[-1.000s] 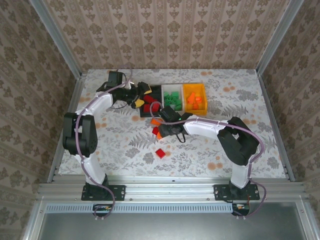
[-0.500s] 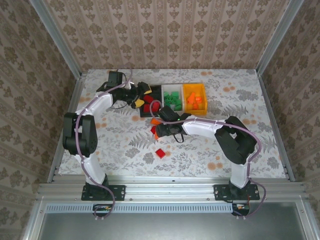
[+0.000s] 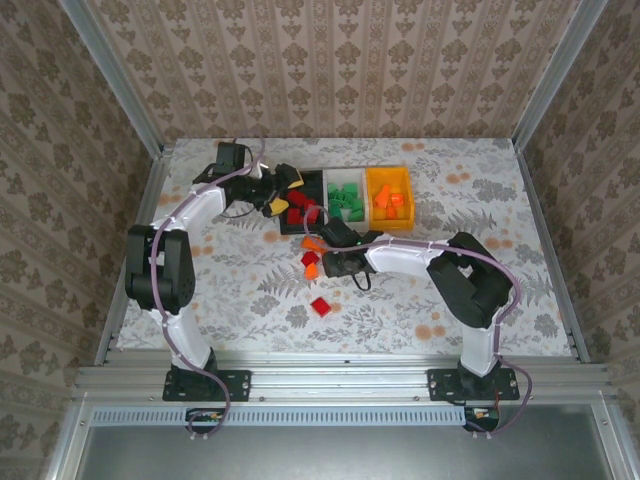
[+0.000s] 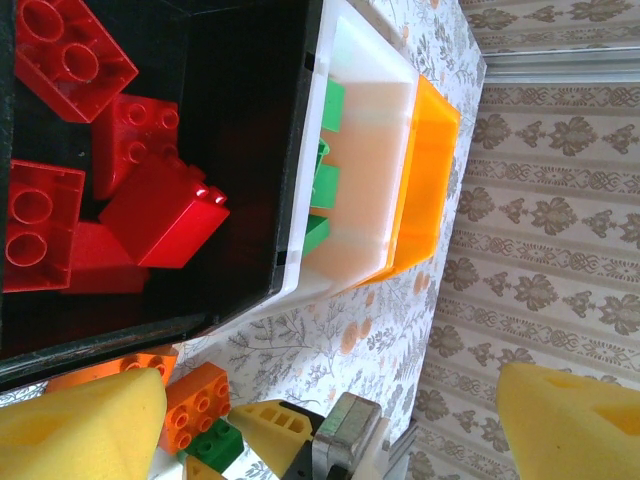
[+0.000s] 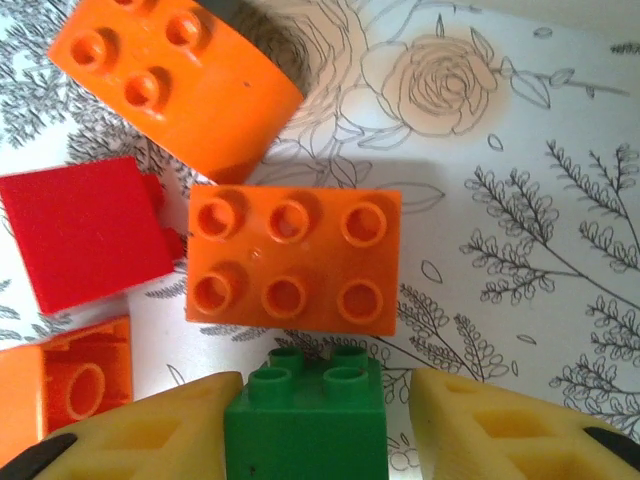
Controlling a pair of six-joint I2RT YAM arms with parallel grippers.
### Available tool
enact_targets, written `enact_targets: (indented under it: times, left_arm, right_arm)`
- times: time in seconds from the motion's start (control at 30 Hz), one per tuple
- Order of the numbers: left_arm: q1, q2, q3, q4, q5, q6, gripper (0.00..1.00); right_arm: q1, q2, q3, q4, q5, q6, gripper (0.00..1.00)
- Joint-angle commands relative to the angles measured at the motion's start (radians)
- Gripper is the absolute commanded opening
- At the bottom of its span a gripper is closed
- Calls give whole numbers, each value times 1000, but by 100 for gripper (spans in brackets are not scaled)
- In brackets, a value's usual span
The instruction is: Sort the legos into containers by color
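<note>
A floral-clothed table (image 3: pixel 230 290) fills the middle of the top view. The left arm (image 3: pixel 160 270) extends to the upper centre. There the left gripper (image 3: pixel 282 192) hangs at the left edge of the black bin (image 4: pixel 250 120), its fingers (image 4: pixel 80 430) spread wide with nothing between them. The right arm (image 3: pixel 440 260) lies leftward across the centre. The right gripper (image 5: pixel 325 378) sits low over loose bricks, fingers (image 5: pixel 150 435) narrow on either side of a green brick (image 5: pixel 305 430). One finger is against it and the other a sliver off, so whether it is gripped cannot be told. Three bins stand touching in a row at upper centre. The black bin holds red bricks (image 4: pixel 70 150), the white bin (image 4: pixel 370 130) holds green bricks (image 4: pixel 325 180), and the orange bin (image 4: pixel 430 170) holds orange bricks (image 3: pixel 392 203). In the right wrist view a six-stud orange brick (image 5: pixel 292 265) lies just above the green brick. A four-stud orange brick (image 5: pixel 170 80) is at upper left and a red brick (image 5: pixel 85 230) at the left edge. A lone red brick (image 3: pixel 320 305) lies below centre in the top view.
</note>
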Motion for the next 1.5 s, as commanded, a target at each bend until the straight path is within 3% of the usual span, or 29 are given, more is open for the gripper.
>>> enact_targets:
  times: [0.0,0.33,0.5,0.67,0.77,0.87,1.0,1.2,1.33,1.47]
  left_arm:
    - [-1,-13,1,-6,16,-3,87]
    - [-1,-4,3,-11,14,-2,87]
    - [-3,-4,3,-14,12,-1,87]
    - [-3,-4,12,-36,7,12,87]
    - [-2,-4,15,-46,-2,18,87]
    - [-4,-23,-1,-42,-34,17,87]
    - [-4,-33,39,-102,-60,70,87]
    - [-17,-96,60,-188,-169,92,87]
    - [-107,-155,38,-307,-302,84,87]
    - [-254,-258,-125,-331,-451,-14,87]
  right_arm:
    - [2,-22,-32,-9,53,14,36]
    - [-30,-151,70,-57,130,-62,32]
    - [-149,39,314,-125,96,-103,32]
    - [-204,211,529,-200,93,-139,33]
    - [-222,254,614,-236,76,-167,41]
    - [-227,237,642,-237,54,-200,57]
    - [-228,106,550,-178,47,-195,64]
    - [-209,-225,147,38,71,-108,66]
    - [-196,-416,-122,135,169,-25,68]
    - [-196,-494,-285,210,252,20,68]
